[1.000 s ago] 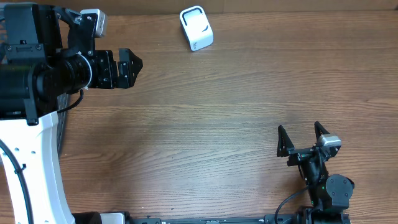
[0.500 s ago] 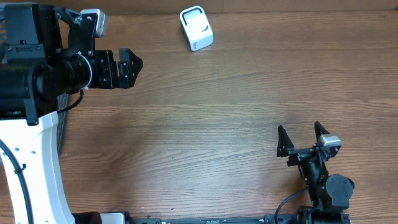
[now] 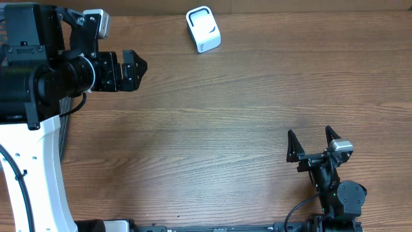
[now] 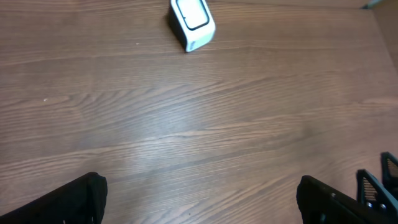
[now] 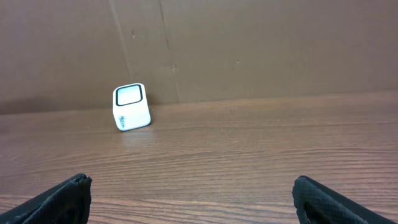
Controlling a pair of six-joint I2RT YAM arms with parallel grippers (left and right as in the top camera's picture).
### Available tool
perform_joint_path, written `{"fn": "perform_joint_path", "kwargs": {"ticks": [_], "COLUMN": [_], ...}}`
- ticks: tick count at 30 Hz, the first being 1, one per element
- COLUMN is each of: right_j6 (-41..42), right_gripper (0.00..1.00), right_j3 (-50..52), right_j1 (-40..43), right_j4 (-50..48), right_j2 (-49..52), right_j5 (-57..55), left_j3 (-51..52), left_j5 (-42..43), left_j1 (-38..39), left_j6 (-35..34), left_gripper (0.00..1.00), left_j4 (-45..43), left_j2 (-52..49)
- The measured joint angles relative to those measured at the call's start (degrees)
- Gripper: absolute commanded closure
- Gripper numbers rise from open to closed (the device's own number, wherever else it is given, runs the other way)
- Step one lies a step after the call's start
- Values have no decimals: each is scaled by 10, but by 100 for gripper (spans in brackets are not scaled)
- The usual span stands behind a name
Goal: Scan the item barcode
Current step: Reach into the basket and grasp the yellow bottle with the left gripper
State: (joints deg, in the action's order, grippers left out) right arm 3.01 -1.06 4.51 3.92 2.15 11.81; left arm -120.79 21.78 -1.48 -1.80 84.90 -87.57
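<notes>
A small white scanner box (image 3: 203,29) with a dark-framed window stands at the table's far edge; it also shows in the left wrist view (image 4: 192,23) and the right wrist view (image 5: 131,107). The item does not show in any view. My left gripper (image 3: 136,69) hovers at the far left, well left of the scanner, open and empty (image 4: 200,205). My right gripper (image 3: 310,134) stands near the front right, open with only bare wood between its fingers (image 5: 193,199).
A brown cardboard wall (image 5: 249,43) closes off the table's far side behind the scanner. The left arm's white forearm and black wrist take up the left edge. The right arm's fingers (image 4: 376,186) show at the lower right of the left wrist view.
</notes>
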Motion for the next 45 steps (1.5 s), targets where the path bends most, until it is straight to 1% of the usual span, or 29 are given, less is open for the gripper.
{"fn": "perform_joint_path", "kwargs": {"ticks": [4,5,10,13,16,22,26,32,36,41,42,45], "right_j6": [0,0,0,0,0,0,0,0,0,0,0,0], "right_gripper": [0,0,0,0,0,0,0,0,0,0,0,0], "right_j3": [0,0,0,0,0,0,0,0,0,0,0,0], "right_j1": [0,0,0,0,0,0,0,0,0,0,0,0], "right_j4": [0,0,0,0,0,0,0,0,0,0,0,0], "right_j2": [0,0,0,0,0,0,0,0,0,0,0,0], "right_j5": [0,0,0,0,0,0,0,0,0,0,0,0], "left_j3": [0,0,-1,-1,-1,-1,-1,-1,-1,-1,-1,-1], "left_j5": [-62,-116,-268,-313,-336,-353,-358,-362,-359,-325,-322,-292], "left_j1": [0,0,0,0,0,0,0,-19,-71,-172,-183,-256], "left_j6": [-34,-59,-129,-149,-161,-163,-157,-113,-96,-70,-69,-63], "left_gripper": [1,0,1,0,0,0,0,1,0,0,1,0], "left_j4": [-3,-7,-9,-11,-21,-24,-45,-100,-130,-209,-214,-228], "left_j2": [0,-1,-18,-37,-54,-64,-65,-66,-66,-69,-69,-77]}}
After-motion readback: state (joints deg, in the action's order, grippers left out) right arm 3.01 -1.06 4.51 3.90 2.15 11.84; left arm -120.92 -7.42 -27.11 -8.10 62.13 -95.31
